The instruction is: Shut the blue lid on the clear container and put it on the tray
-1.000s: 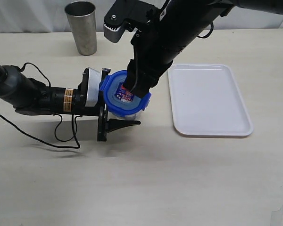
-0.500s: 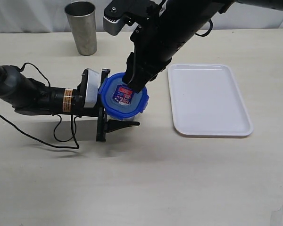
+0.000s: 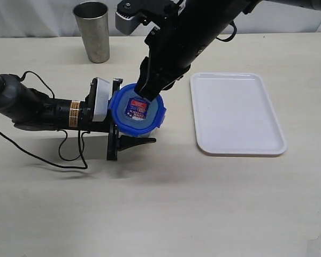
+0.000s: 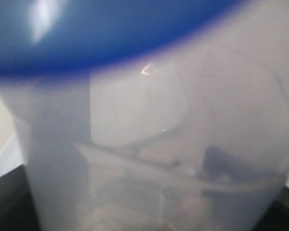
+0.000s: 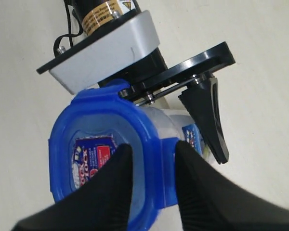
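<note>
The right gripper (image 5: 153,150) is straddling the edge of the blue lid (image 5: 106,159). Its jaws are narrowed to about the width of that edge, with one black finger lying on the lid's stickered top and the other sitting outside a snap tab. This looks like a pinch meant to press the tab down over the rim. Whether any tab has clicked home cannot be told.

The lid is sitting across the mouth of the clear container (image 5: 168,122). The left gripper (image 3: 139,128) is clamping the container's body from the side, its jaws set wide to take the wall. One dark finger is running along the near flank; the far finger is hidden under the lid. The left wrist view is filled with blurred translucent plastic under a blue band. The likely reason for the hold is bracing, with the left arm steadying the vessel so that the right arm's push does not tip or slide it.

The pair is sitting low over the pale table (image 3: 176,203), near the white tray (image 3: 238,115) but apart from it. Whether the base is resting on the surface is hidden. The tray is lying bare and the placing step is not yet done. A steel cup (image 3: 92,31) is standing well apart at the back.
</note>
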Controlling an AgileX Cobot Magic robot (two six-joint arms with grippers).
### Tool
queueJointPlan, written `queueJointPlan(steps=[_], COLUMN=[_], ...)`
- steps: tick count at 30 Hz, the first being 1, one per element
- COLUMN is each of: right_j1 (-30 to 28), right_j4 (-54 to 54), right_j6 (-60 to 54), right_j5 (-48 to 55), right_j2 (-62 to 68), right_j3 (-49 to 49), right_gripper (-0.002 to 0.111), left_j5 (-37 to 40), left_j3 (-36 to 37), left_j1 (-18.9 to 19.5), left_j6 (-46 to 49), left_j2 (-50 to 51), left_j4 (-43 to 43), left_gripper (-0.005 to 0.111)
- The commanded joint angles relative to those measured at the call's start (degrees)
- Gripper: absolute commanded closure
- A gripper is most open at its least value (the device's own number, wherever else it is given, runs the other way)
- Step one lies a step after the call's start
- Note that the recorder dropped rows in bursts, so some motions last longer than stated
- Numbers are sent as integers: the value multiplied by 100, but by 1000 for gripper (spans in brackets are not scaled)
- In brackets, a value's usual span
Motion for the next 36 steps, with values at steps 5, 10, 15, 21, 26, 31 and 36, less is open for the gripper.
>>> queueJointPlan(steps=[5, 10, 15, 21, 26, 31, 36], right_j1=[84, 84, 74, 74, 74, 74, 74], right_j4=[-131, -159, -406, -975, -1922, -2147, -1926], right_j6=[-271, -276, -72, 439, 1288, 1725, 2068], right_j5=[860, 860, 881, 693, 456, 171, -84], right_j2=[907, 917, 773, 375, 63, -234, -447], right_j3=[369, 337, -31, -489, -600, -600, -600], right_gripper=[83, 83, 83, 83, 82, 77, 71], left_j5=[302, 302, 302, 302, 302, 302, 302], left_j3=[-1, -1, -1, -1, -1, -1, -1], left_j1=[-67, -67, -67, -56, -41, -41, -41], left_j6=[-480, -512, -949, -1575, -2165, -2454, -2746], left_j2=[7, 7, 7, 7, 7, -13, -135], left_j4=[-156, -166, -201, -395, -601, -657, -670], left_gripper=[107, 107, 107, 107, 107, 107, 107])
